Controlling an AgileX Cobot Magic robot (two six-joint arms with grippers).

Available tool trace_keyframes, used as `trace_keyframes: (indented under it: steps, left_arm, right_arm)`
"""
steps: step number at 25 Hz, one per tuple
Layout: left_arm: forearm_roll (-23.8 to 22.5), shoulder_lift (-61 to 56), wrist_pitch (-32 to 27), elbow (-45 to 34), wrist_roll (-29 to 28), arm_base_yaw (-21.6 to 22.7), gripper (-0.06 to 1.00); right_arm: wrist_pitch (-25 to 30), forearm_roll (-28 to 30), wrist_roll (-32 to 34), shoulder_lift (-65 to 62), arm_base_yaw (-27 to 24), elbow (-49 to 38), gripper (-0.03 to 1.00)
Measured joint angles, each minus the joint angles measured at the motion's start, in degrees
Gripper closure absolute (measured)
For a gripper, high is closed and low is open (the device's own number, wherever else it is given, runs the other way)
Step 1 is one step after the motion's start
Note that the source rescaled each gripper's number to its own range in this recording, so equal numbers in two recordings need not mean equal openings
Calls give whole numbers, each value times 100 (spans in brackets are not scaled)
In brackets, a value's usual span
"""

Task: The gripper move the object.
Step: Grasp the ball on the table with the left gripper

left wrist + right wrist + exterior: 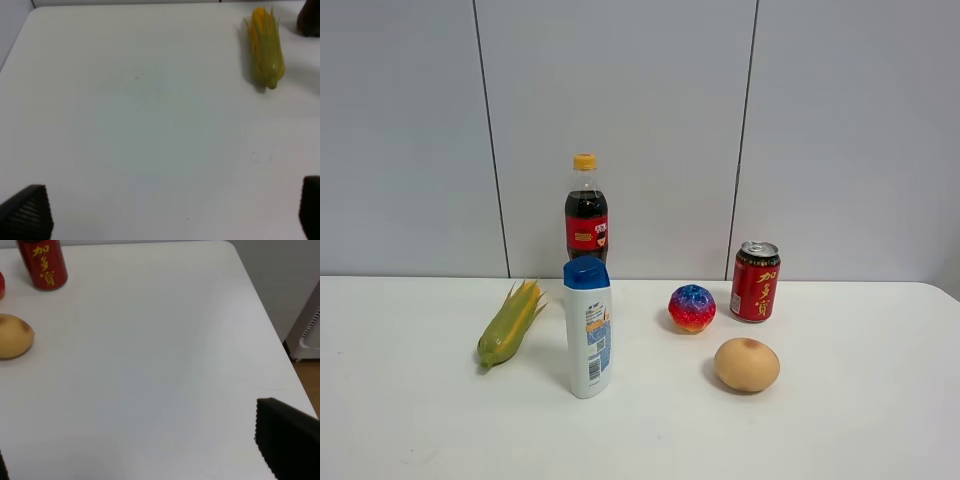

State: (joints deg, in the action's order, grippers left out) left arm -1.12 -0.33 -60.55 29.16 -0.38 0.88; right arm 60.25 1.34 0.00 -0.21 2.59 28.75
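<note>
The small ball (692,307), mottled blue-purple on top and pink-orange below, sits on the white table (420,420) just left of the red can (755,281). A red sliver of the ball shows at the edge of the right wrist view (1,286). Neither arm appears in the exterior high view. My left gripper (170,212) is open and empty over bare table, with the corn (266,47) well ahead of it. My right gripper (130,437) is open and empty near the table's right side, far from the ball.
A tan peach-like fruit (747,364) lies in front of the ball and can. A blue-capped white bottle (588,328) stands mid-table, a cola bottle (586,212) behind it, and a corn cob (510,324) to the left. The table's right edge (260,305) shows.
</note>
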Motion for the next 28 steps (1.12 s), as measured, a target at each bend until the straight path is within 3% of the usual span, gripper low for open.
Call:
trace_keyframes:
  steps: [24,28]
  left_arm:
    - [43,0,0,0,-20,0,-6]
    - [149,80,0,377,-20,0,-6]
  right_arm:
    - [0,0,0,0,0,0,-3]
    - [0,0,0,0,0,0,-3]
